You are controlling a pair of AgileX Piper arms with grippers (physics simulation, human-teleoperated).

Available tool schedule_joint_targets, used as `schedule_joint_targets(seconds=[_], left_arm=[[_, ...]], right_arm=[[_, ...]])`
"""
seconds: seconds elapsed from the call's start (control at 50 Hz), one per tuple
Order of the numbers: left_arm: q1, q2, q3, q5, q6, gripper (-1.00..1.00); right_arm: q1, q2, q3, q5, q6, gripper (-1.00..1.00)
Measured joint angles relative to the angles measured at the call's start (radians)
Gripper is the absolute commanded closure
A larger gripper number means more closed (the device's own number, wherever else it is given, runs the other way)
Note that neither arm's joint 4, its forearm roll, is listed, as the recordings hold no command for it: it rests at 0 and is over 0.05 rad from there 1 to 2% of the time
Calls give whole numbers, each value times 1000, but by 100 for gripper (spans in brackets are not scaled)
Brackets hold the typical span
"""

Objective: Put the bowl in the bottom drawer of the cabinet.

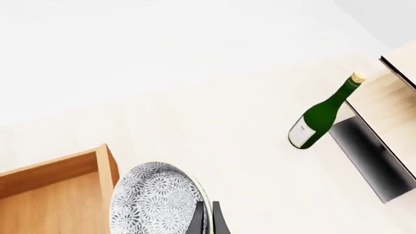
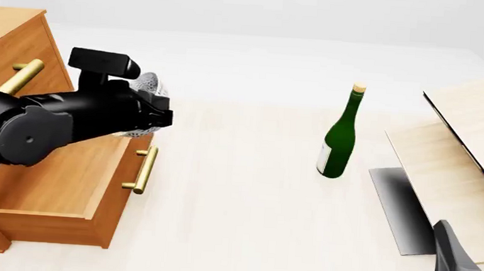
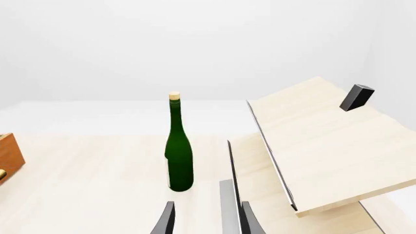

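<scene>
The bowl point(image 1: 156, 200) is held by the left gripper point(image 1: 206, 217), whose dark fingers point(image 1: 197, 219) are seen in the left wrist view closed on the bowl's rim, one on each side of it. In the front view the bowl point(image 2: 148, 89) is largely hidden behind the left arm point(image 2: 49, 127); only a speckled edge is visible. It is carried tilted, above the outer front corner of the bottom drawer point(image 2: 62, 187), and is not resting on anything.

The bottom drawer is found pulled out from the cabinet point(image 2: 8, 45), its interior open to view. Its brass bar handle point(image 2: 145, 169) is seen on the front face. A second brass handle point(image 2: 20, 76) is noted on an upper drawer, which is closed. In the left wrist view a corner of the open drawer point(image 1: 58, 195) lies directly beside the bowl.

A green bottle point(image 2: 339, 136) with a cork-coloured top stands upright on the table point(image 2: 236, 223), well apart from the cabinet. Pale wooden boards point(image 2: 468, 149) are set at the right side of the table, tilted, with a dark panel point(image 2: 401, 208) beneath them.

The right gripper point(image 3: 204, 219) is held low at the near right corner of the table. Its fingers point(image 3: 167, 219) are parted and nothing is held between them.
</scene>
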Motion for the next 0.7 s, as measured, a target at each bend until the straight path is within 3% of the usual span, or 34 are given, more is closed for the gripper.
schedule_joint_targets(seconds=[0.7], left_arm=[[132,-159,133,30,-35,100]], right_arm=[[0,0,0,0,0,-100]])
